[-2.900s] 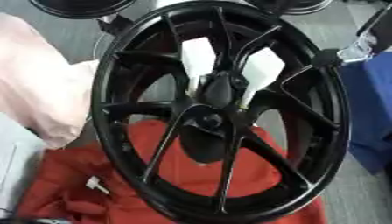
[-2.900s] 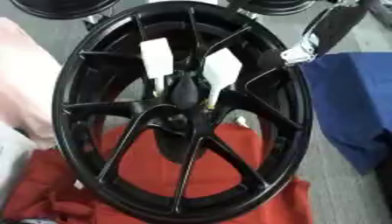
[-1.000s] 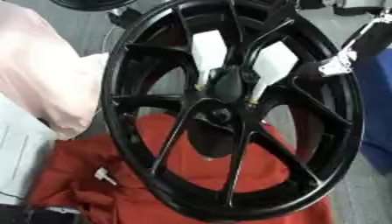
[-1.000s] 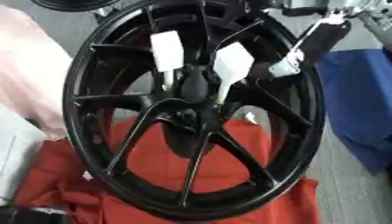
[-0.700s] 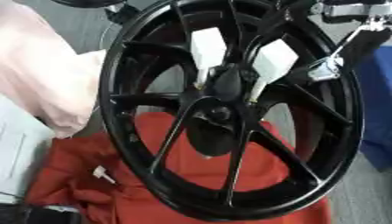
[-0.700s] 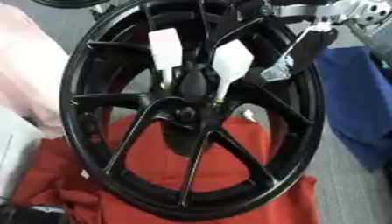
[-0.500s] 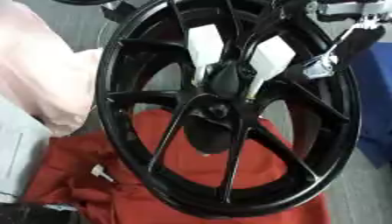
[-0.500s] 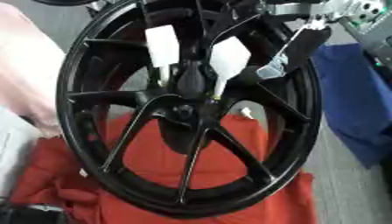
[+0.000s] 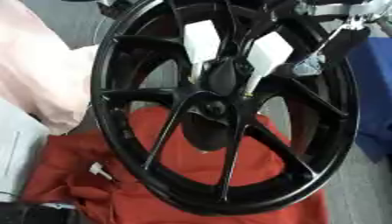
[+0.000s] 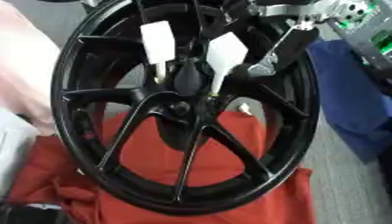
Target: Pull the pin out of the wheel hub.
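I seem to be working in a workshop or garage. A black wheel rim (image 9: pixel 229 109) lies on red cloth (image 9: pixel 176 175), with grey floor (image 10: pixel 344 188) and blue padding (image 10: pixel 352 100) alongside.

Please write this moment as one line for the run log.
wheel: flat on red cloth | pins: two white tags at hub, in place | right hand: reaching in, near right tag | left hand: not seen

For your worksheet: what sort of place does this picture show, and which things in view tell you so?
Probably a workshop or test bench, not a home. A large black wheel lies on a red cloth, two white-tagged pins sit near its hub, and the robot's right arm with green parts shows at the upper right. The robot's right hand reaches in.
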`<state>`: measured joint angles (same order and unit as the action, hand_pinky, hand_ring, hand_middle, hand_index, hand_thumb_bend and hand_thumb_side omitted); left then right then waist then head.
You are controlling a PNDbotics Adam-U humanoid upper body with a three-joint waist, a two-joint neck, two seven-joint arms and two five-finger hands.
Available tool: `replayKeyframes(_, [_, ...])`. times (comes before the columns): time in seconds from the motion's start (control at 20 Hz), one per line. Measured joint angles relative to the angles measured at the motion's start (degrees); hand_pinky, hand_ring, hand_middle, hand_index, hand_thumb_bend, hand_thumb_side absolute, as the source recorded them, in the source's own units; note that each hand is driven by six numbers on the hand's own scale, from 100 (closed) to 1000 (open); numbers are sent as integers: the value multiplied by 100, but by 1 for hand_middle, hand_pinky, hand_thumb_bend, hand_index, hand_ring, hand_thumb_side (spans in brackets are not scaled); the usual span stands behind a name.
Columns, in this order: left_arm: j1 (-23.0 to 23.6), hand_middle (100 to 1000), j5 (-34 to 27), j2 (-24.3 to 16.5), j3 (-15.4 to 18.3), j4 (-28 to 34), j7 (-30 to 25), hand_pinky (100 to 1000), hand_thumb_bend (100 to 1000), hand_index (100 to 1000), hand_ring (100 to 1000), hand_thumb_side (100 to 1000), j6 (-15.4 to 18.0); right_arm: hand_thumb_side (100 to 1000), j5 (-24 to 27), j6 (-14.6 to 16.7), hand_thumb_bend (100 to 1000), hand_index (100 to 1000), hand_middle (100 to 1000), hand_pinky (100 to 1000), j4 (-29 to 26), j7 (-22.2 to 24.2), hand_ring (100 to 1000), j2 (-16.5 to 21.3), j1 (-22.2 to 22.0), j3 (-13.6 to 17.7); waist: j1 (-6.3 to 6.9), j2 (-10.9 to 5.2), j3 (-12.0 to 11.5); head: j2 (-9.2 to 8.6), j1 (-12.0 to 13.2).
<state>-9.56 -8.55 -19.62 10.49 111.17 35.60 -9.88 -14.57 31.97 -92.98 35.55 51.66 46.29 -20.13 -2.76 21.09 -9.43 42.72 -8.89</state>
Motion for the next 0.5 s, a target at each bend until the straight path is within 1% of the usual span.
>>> replayKeyframes(0.5, [0,430,0,1,0,0,0,665,301,713,500,595,0,471,2,-37,290,673,513,848,22,37,763,-5,0,-6,-3,0,0,-4,1])
